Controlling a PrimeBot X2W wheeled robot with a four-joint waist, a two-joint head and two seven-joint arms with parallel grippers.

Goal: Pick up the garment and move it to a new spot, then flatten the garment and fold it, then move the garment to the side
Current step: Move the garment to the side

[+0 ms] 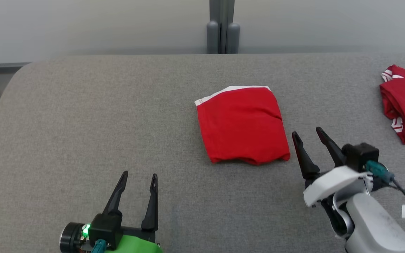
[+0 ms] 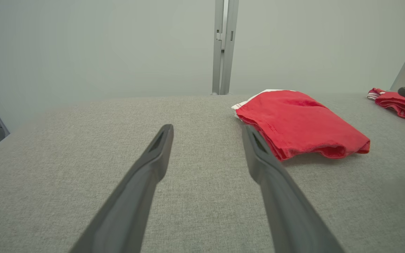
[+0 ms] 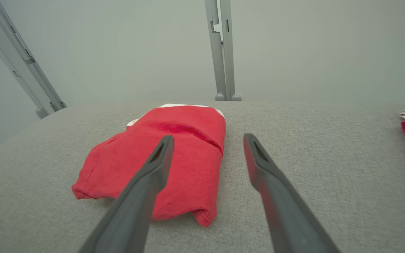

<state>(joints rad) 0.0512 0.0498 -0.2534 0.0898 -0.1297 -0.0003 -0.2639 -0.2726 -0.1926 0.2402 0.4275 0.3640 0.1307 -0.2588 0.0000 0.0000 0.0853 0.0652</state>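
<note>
Garment [image 1: 243, 124] folded square at middle of table [image 1: 83, 123]; right gripper [image 1: 306, 133] just beside its near right corner, left gripper [image 1: 139, 174] well apart, both spread wide and empty. Likely time for the move aside: slip one finger under the thick near fold, pinch all layers, lift low and level. Set down clear of red cloth [image 1: 404, 105] at far right
</note>
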